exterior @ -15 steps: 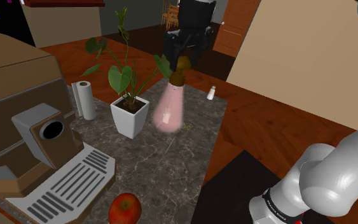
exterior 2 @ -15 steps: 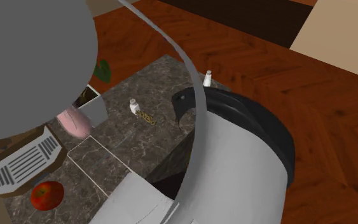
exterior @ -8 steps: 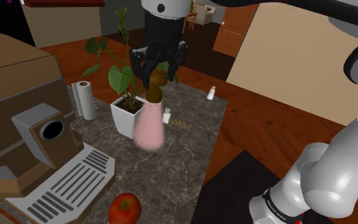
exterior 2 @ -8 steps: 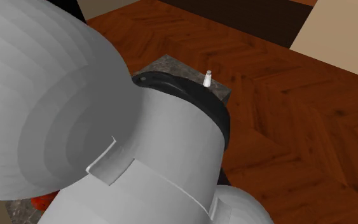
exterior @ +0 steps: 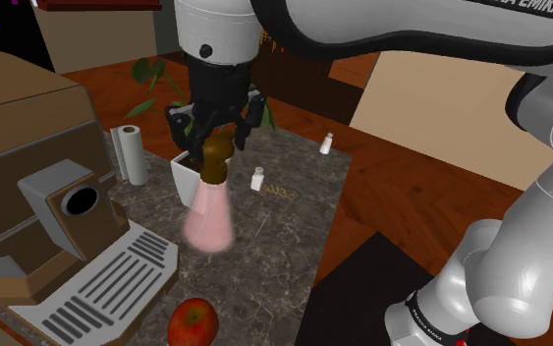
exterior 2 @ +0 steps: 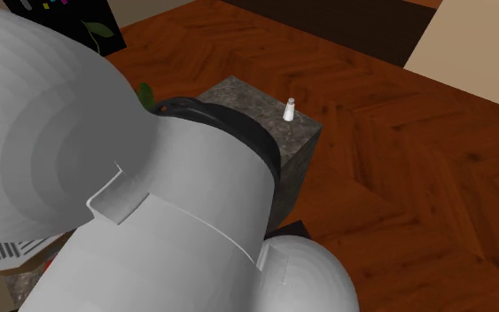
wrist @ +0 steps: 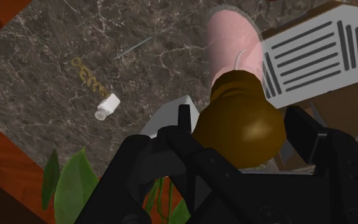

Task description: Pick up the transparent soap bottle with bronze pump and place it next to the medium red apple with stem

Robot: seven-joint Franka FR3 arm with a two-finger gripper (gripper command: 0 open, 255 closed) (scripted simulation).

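My tool (exterior: 215,136), gripping the bottle (exterior: 210,211) by its pump (wrist: 238,124), has swung it closer; the apple (exterior: 193,322) lies below, still apart.

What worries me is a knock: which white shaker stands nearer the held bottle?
The mid-counter shaker beside the gold spiral; the corner shaker stands much farther from the soap bottle.

text "EMIKA" | dark letters on arm (exterior: 402,29), shoulder view's top right | dark band (exterior: 431,320) lettering: too small to read

Glossy bronze pump (wrist: 238,124); translucent pink soap bottle (exterior: 208,218); veined stone countertop (wrist: 44,38); wood floor (exterior 2: 389,177)
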